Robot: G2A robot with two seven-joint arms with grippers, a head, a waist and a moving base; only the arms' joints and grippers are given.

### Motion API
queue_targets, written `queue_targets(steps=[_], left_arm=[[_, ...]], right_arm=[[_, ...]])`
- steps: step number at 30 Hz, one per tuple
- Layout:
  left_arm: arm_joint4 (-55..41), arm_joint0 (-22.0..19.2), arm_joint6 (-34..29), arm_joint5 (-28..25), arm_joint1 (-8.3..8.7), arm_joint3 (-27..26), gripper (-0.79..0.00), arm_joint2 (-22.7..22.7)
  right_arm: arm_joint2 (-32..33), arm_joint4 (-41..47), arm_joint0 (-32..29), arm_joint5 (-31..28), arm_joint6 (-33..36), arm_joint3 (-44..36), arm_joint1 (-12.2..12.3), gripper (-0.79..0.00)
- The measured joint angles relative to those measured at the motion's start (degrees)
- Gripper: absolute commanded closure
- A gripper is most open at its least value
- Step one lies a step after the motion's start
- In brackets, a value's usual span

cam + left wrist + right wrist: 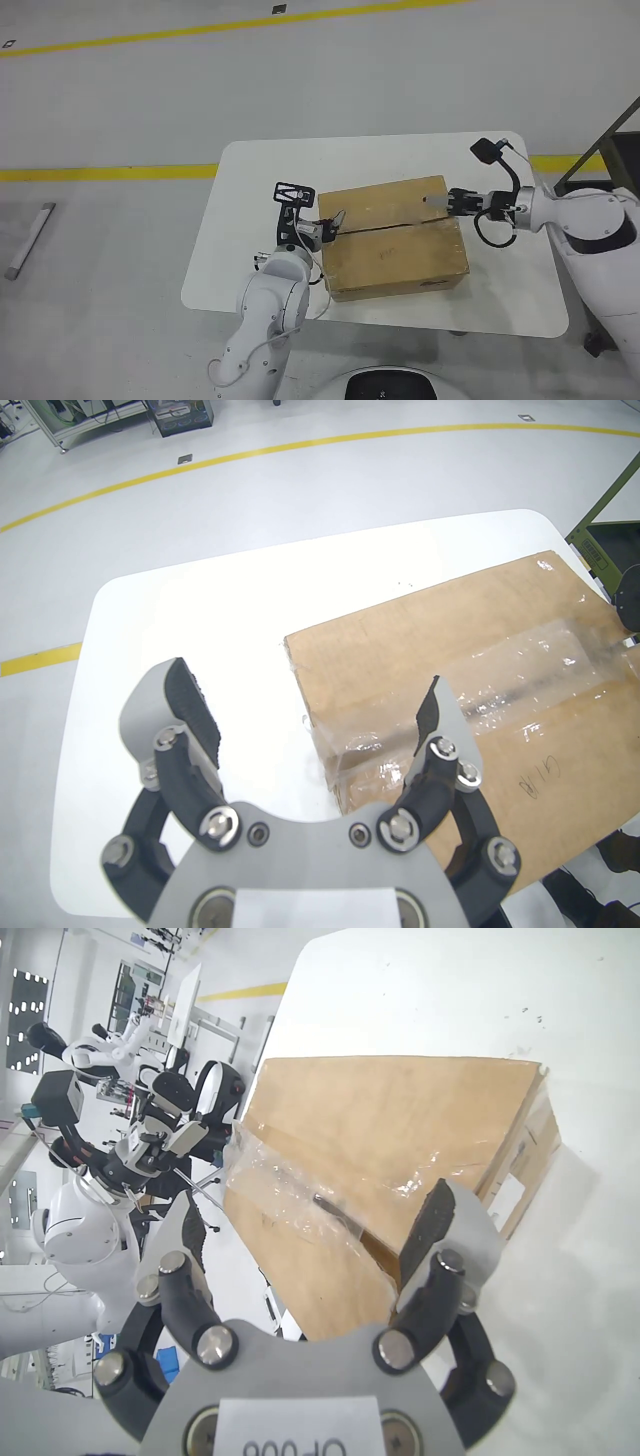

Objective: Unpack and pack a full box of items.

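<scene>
**Work surface.** The white rounded-rectangle table (255, 200) carries one item, a brown rectangular cardboard box (395, 240). In the top view the box lies at about the table centre, with its long axis running from 9 o'clock to 3 o'clock. Both top flaps are down. A strip of clear, wrinkled plastic tape (520, 680) covers the centre seam and wraps over the 9 o'clock end. A black handwritten mark (537, 781) sits on the flap toward 6 o'clock. A white label (510, 1189) is fixed to the end wall at 3 o'clock.

**Left gripper.** The left gripper (335, 222) is at the 9 o'clock end of the box, level with the seam. Its fingers are spread wide and hold nothing. In the left wrist view, one finger (192, 700) is over bare table and the other is over the box top, just beside the taped seam. Contact with the cardboard cannot be confirmed.

**Right gripper.** The right gripper (435, 203) is at the 3 o'clock end of the box, over the top edge. Its fingers are also spread wide and hold nothing. In the right wrist view, the seam lies between the two fingers (430, 1218). A dark gap (372, 1248) shows between the flaps at this end. Contact cannot be confirmed here either.

**Relation.** The two grippers face each other along the seam, well apart, with the box top between them.

**Surroundings.** Yellow floor lines (100, 172) run past the table on a grey floor.
</scene>
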Motion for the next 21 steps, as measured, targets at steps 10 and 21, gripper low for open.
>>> queue_targets(steps=[10, 21], left_arm=[[0.0, 0.0, 0.0, 0.0, 0.0, 0.0, -0.785, 0.0], [0.0, 0.0, 0.0, 0.0, 0.0, 0.0, -0.785, 0.0]], right_arm=[[-1.83, 5.0, 1.29, 0.03, 4.05, 3.46, 0.25, -0.385], [-3.9, 2.88, 2.87, -0.75, 4.27, 5.33, 0.73, -0.4]])
